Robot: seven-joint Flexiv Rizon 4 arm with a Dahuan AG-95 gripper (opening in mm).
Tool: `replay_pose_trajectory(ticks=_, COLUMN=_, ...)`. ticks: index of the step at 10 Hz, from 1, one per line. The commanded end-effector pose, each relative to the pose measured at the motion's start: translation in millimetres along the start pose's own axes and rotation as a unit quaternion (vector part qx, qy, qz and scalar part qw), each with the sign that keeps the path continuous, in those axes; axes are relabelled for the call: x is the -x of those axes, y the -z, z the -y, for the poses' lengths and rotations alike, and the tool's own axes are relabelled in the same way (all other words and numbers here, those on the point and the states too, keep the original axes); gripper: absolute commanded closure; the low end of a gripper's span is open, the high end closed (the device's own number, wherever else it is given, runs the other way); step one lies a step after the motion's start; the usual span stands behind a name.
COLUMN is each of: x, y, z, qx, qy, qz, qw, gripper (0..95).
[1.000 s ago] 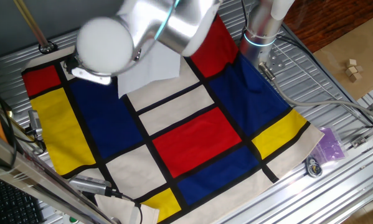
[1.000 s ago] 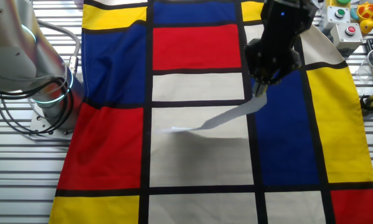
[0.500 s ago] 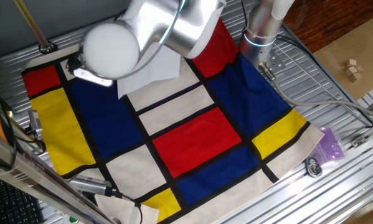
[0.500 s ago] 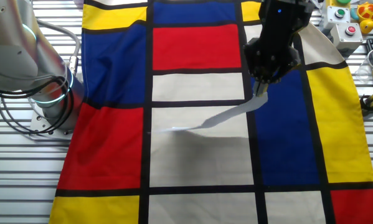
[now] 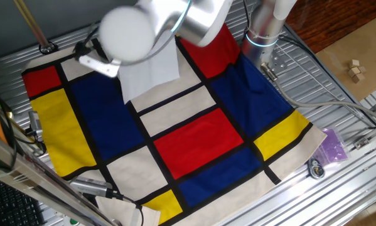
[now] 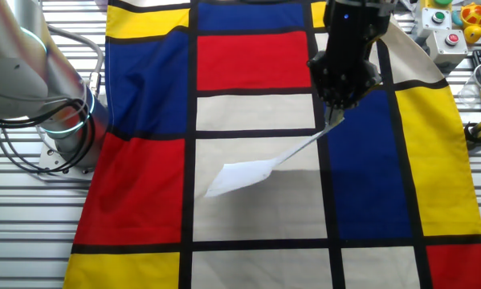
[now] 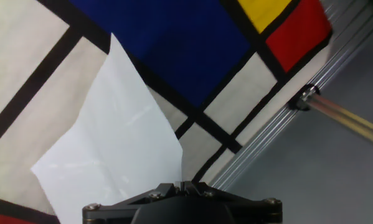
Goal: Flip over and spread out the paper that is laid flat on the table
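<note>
One paper [image 6: 242, 175] was held clamped by end effector [image 6: 334, 119], lifted off counter [image 5: 338, 116]; arm [image 5: 156, 22] blocked its upper edge.

- One sheet of paper [image 6: 248, 171]
- One patterned cloth [image 5: 194, 144]
- One robot arm [image 5: 175, 19]
- Three wooden blocks [image 5: 356, 70]
- One purple bag [image 5: 333, 145]

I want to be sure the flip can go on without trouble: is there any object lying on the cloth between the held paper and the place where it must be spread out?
No visible obstacle. The gripper pinches one edge of the paper, lifted above the table, whose cloth beneath it is bare.
</note>
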State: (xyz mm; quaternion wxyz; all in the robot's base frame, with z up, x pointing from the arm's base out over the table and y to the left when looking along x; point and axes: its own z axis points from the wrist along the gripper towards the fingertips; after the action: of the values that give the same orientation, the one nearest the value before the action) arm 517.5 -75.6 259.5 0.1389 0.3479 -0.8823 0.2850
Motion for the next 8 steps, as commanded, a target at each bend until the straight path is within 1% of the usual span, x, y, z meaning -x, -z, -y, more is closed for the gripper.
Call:
replay_pose_trajectory(ticks=1, x=2.4, y=0.6, z=0.4, qx=0.006, qy=0.01, qz=-0.021, qw=0.9997, gripper=95.0)
replay_pose_trajectory(ticks=3, x=2.4, y=0.6, z=0.4, qx=0.006, qy=0.011, qz=-0.02, qw=0.9997, gripper=95.0)
replay_pose_trajectory(ticks=4, x=-12.5, y=6.4, z=14.3, qx=0.009, qy=0.027, qz=-0.019, qw=0.9994, gripper=95.0)
replay_pose_trajectory(ticks=5, x=-19.2, y=8.9, z=20.1, qx=0.009, qy=0.033, qz=-0.018, qw=0.9993, gripper=95.0)
replay_pose_trajectory(ticks=6, x=-38.0, y=17.5, z=32.8, qx=0.006, qy=0.049, qz=-0.02, qw=0.9986, gripper=95.0)
replay_pose_trajectory(ticks=7, x=-43.2, y=20.1, z=37.0, qx=0.005, qy=0.053, qz=-0.02, qw=0.9984, gripper=95.0)
replay_pose_trajectory(ticks=8, x=-55.8, y=30.0, z=51.3, qx=0.005, qy=0.073, qz=-0.023, qw=0.997, gripper=95.0)
